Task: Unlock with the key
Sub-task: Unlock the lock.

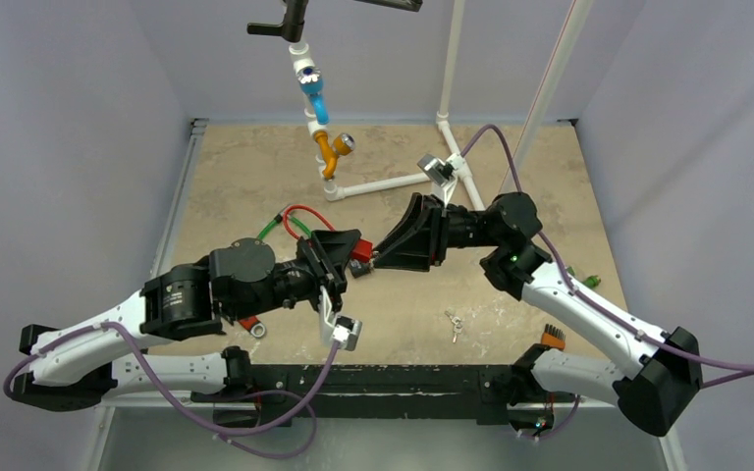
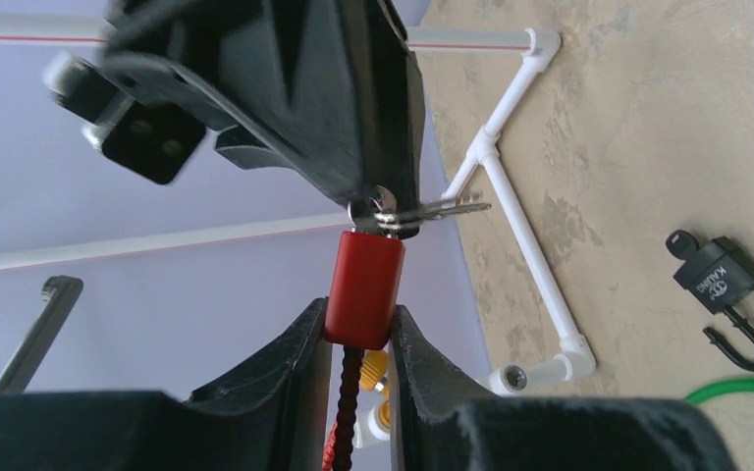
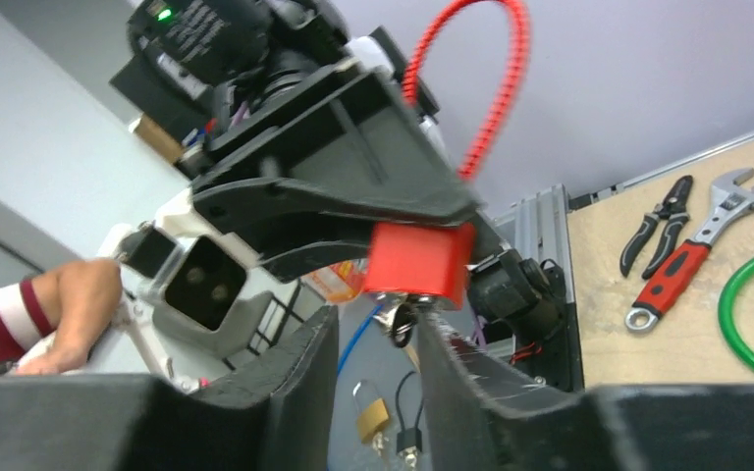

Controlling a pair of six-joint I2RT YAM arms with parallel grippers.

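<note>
Squeezing the red padlock (image 2: 363, 285) above the table's (image 1: 255, 177) middle, the left gripper (image 2: 357, 316) is pointing its keyhole end right at the right gripper (image 3: 377, 326), whose jaws are sitting close around the key (image 2: 393, 214), gripping or not I cannot tell

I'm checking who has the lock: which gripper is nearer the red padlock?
Left. The left gripper is clamped on the red padlock; the right gripper sits just beyond its keyhole end, one finger on either side of the key.

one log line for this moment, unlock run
left gripper: shut on red padlock | right gripper: around key under padlock, grip unclear
</note>
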